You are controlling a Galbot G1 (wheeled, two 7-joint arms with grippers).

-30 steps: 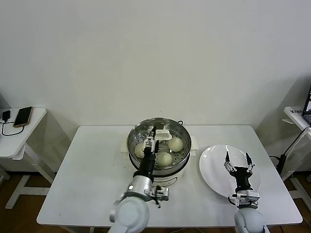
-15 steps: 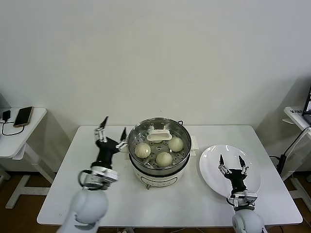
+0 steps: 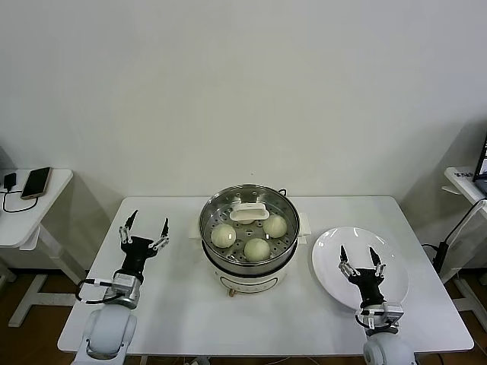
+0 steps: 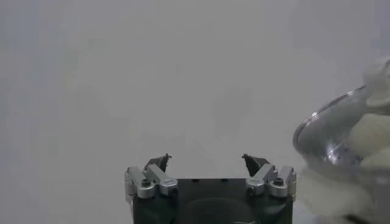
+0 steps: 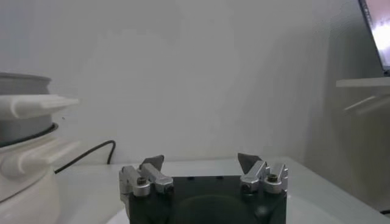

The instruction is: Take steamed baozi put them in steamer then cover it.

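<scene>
White desk (image 3: 167, 304) against a plain wall. The steamer (image 3: 249, 262) is being seen mid-desk, covered by the cover (image 3: 249, 211), with baozi (image 3: 257, 249) showing inside through the glass. Left gripper (image 3: 142, 230) is being held wide, empty, left of the steamer. Right gripper (image 3: 358, 259) is being held wide, empty, over the white plate (image 3: 329, 255).
</scene>
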